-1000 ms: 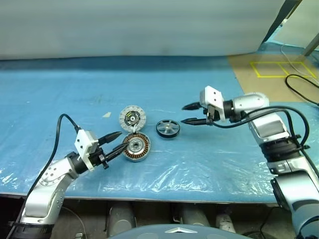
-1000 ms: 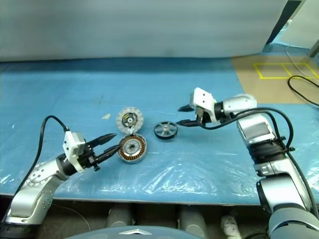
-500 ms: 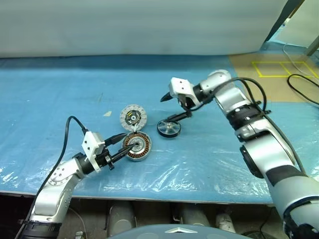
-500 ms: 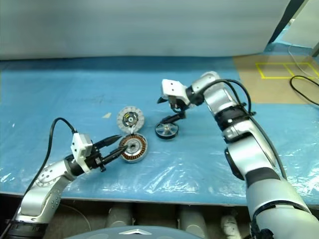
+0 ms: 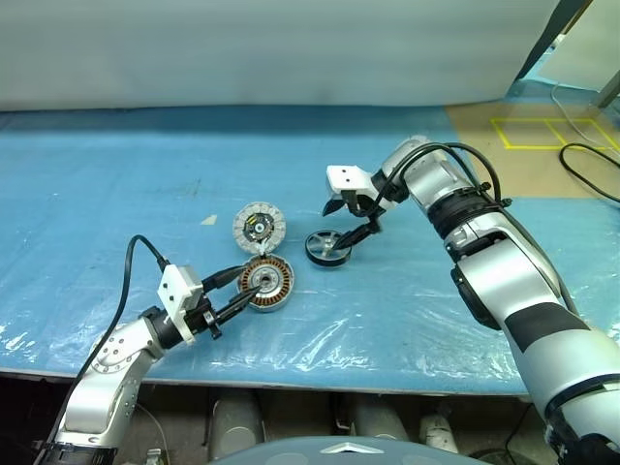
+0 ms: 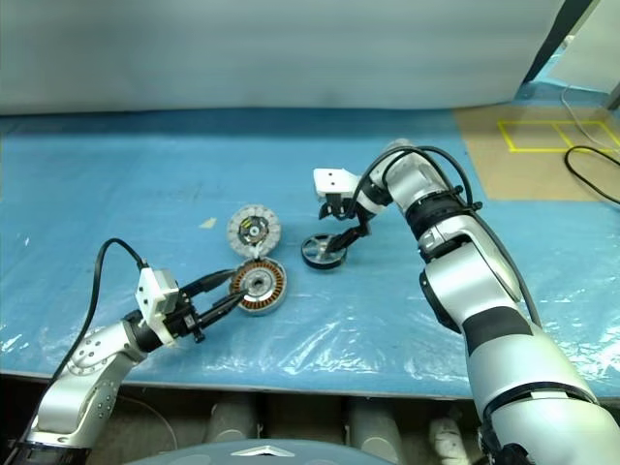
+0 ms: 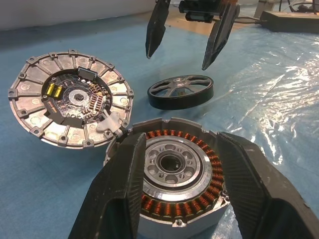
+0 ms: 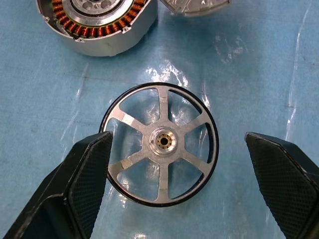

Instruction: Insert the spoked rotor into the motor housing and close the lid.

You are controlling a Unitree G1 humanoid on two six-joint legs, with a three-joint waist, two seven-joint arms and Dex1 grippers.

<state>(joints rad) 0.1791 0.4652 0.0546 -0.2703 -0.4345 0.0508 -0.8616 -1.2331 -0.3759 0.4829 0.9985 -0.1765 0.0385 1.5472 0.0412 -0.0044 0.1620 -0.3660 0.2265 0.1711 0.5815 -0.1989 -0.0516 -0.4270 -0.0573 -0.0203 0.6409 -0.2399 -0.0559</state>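
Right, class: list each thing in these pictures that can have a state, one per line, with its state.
spoked rotor: flat on the blue sheet, not gripped, not yet in the housing.
motor housing: open, copper windings showing, no rotor inside.
lid: swung open, inner face up.
left gripper: its fingers either side of the housing; grip unclear.
right gripper: open above the rotor, fingers either side.

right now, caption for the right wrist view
Open right pincer poised over the spoked rotor beside the motor housing.
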